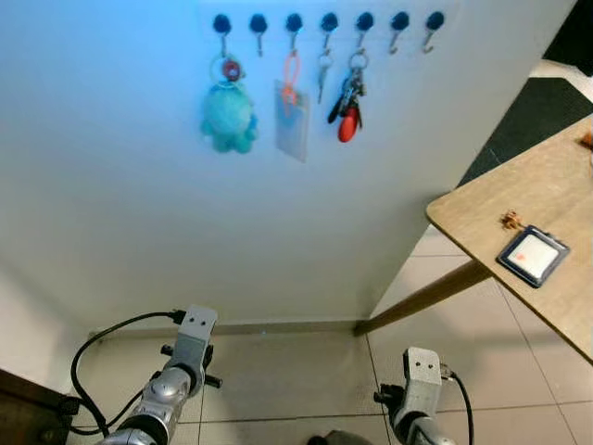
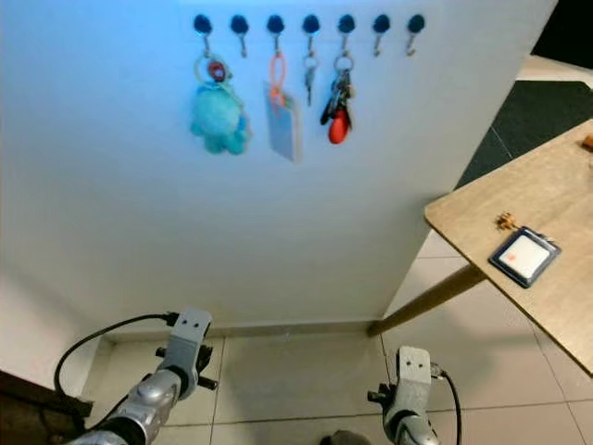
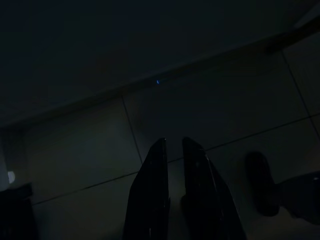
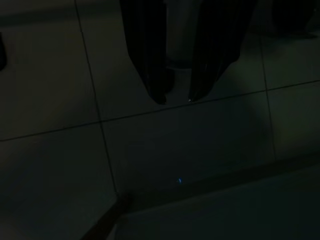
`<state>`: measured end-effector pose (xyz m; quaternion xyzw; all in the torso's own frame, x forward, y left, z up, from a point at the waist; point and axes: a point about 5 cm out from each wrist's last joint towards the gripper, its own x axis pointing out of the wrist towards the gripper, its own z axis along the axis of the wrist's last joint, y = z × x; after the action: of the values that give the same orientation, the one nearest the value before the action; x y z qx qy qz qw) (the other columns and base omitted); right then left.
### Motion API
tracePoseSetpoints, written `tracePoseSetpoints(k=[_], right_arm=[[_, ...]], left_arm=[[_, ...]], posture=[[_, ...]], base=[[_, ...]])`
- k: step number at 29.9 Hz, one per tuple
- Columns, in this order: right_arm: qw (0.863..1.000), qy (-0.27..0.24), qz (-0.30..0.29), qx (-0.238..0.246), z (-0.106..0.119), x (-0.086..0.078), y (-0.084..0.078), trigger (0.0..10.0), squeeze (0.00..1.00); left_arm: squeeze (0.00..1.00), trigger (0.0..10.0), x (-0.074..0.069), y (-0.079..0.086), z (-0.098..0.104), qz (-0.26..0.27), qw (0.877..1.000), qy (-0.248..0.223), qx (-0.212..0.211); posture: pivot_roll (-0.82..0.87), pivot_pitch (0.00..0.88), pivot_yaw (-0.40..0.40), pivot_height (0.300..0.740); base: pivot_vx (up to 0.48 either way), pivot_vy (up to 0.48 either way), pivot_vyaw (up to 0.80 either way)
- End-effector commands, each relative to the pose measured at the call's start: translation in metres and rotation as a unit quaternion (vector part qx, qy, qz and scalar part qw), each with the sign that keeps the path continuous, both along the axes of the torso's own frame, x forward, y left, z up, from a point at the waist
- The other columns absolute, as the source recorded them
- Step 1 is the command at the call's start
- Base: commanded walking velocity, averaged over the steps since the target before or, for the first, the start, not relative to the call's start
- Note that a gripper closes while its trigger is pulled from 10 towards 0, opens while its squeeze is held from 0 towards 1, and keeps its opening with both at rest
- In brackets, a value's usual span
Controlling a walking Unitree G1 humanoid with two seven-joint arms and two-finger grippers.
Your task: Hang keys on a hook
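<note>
Head views: seven hooks (image 1: 326, 22) are running along the white wall; four are carrying things. The keys (image 1: 347, 100) (with a red fob) are hanging on the fifth, right of a lone key (image 1: 322, 74), a badge holder (image 1: 292, 125) and a teal plush (image 1: 228, 116).

Left wrist view: the left gripper (image 3: 172, 146) is hanging with fingers nearly together, empty.

Right wrist view: the right gripper (image 4: 176, 100) is hanging slightly parted, empty.
</note>
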<state>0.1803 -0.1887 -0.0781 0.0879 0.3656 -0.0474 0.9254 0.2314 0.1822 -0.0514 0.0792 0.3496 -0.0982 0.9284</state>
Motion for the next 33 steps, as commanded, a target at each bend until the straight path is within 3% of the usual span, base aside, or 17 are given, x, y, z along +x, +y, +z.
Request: tracePoseSetpoints(k=[1, 14, 18, 23, 33], right_arm=[[1.000, 0.012, 0.000, 0.002, -0.0033, -0.0059, 0.0010, 10.0, 0.00], [1.000, 0.005, 0.000, 0.002, -0.0022, -0.0043, 0.0016, 10.0, 0.00], [1.000, 0.005, 0.002, 0.002, -0.0022, -0.0041, 0.0017, 10.0, 0.00], [1.000, 0.004, 0.002, 0.002, -0.0018, -0.0036, 0.0012, 10.0, 0.00], [1.000, 0.005, 0.003, 0.002, -0.0015, -0.0028, 0.0002, 10.0, 0.00]], left_arm=[[0.00, 10.0, -0.0075, 0.0006, -0.0049, -0.002, 1.000, 0.011, 0.003], [0.00, 10.0, -0.0051, -0.0002, -0.0035, -0.006, 1.000, 0.008, 0.003], [0.00, 10.0, -0.0062, -0.0022, -0.0044, -0.032, 0.999, 0.012, 0.021], [0.00, 10.0, -0.0078, -0.0017, -0.0051, -0.006, 1.000, 0.007, 0.004], [0.00, 10.0, -0.0065, -0.0001, -0.0049, 0.006, 1.000, 0.012, 0.006]], posture=[[0.06, 0.036, -0.017, 0.740], [0.06, 0.032, -0.015, 0.740], [0.06, 0.032, -0.015, 0.740], [0.06, 0.036, -0.019, 0.740], [0.05, 0.040, -0.019, 0.740]], base=[[0.000, 0.000, 0.00], [0.000, 0.000, 0.00], [0.000, -0.480, 0.00], [0.000, -0.432, 0.00], [0.000, 0.000, 0.00]])
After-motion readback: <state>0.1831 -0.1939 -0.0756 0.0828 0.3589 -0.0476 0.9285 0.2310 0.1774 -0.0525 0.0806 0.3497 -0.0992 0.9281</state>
